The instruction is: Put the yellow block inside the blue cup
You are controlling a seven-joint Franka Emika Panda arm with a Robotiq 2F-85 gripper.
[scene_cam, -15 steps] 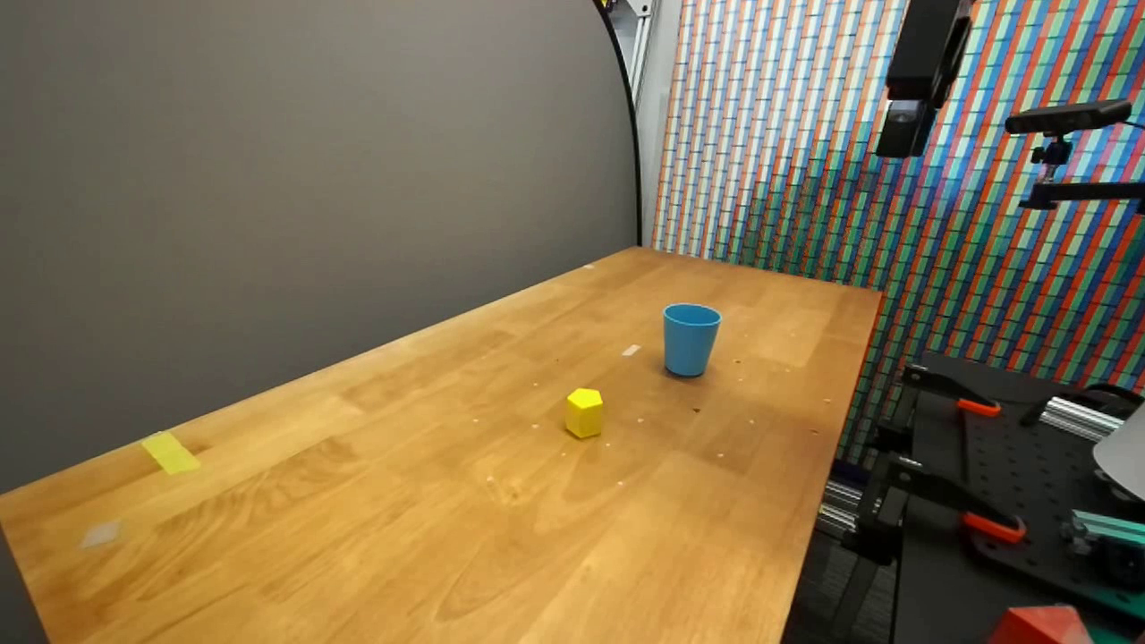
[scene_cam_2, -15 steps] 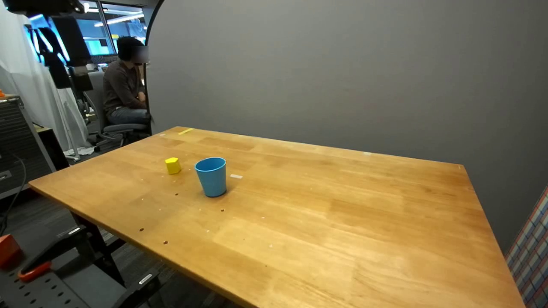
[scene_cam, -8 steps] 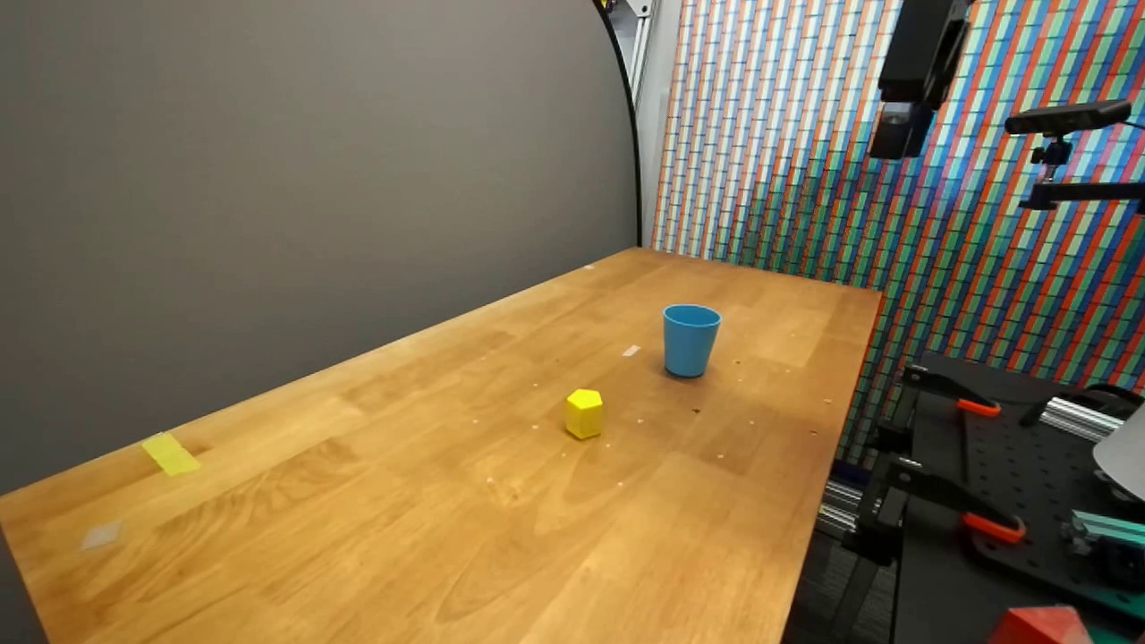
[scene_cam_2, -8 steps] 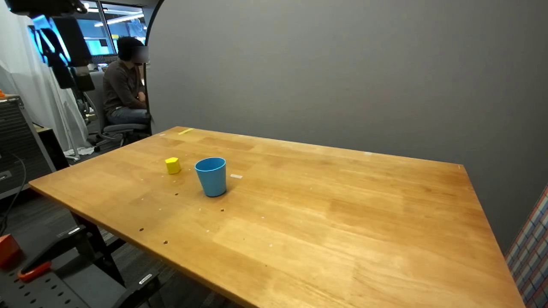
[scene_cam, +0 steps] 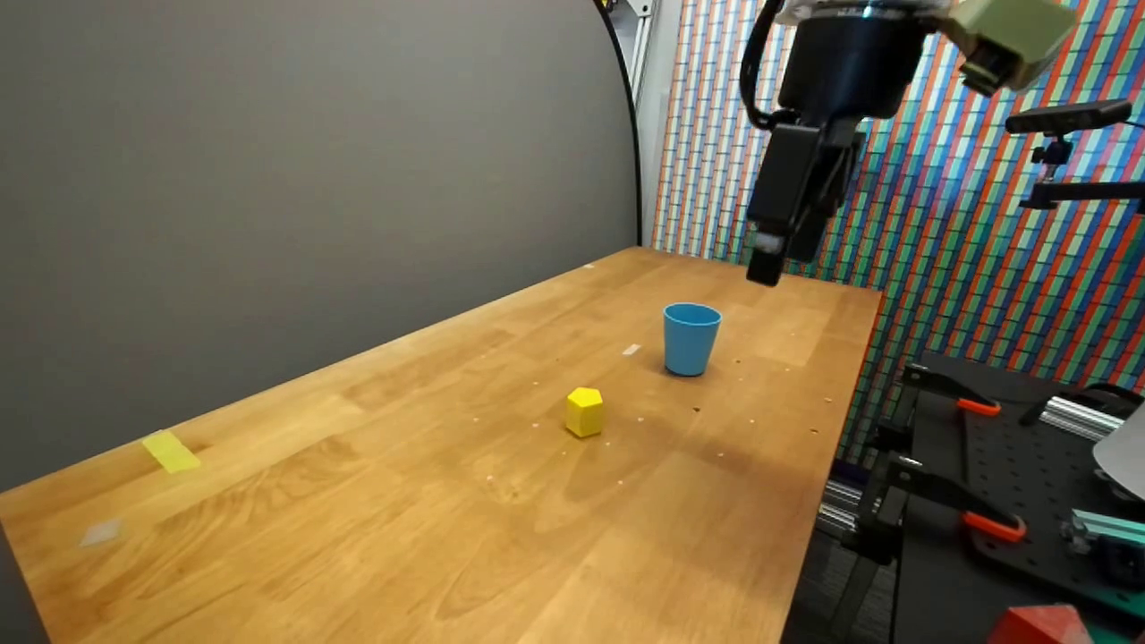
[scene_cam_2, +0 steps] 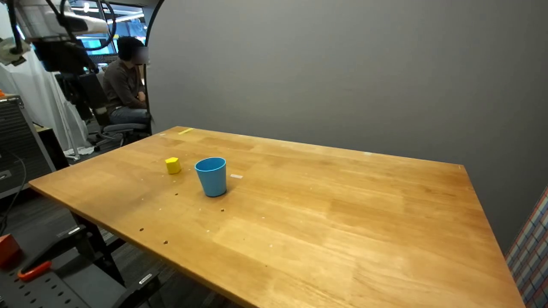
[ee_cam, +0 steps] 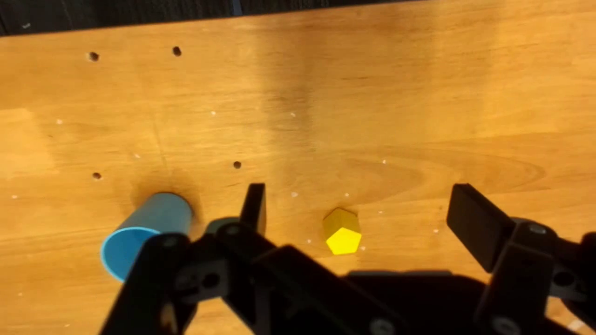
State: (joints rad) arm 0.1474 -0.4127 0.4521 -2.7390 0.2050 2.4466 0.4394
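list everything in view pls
table: one, brown wood, centre
yellow block: one, yellow, on table
blue cup: one, blue, upright on table
tape strip: one, yellow, at table edge
pale patches: at least three, whitish, on table
side stand: one, black, beside table
clamps: two, black and orange, beside table
red object: one, red, by side stand
backdrop: one, grey, behind table
patterned panel: one, multicoloured, beyond table
camera: one, black, before patterned panel
person: one, dark clothes, on chair
cabinet: one, grey, background
curtain: one, white, background
gripper: one, black, open above table
arm: one, whitish, above gripper
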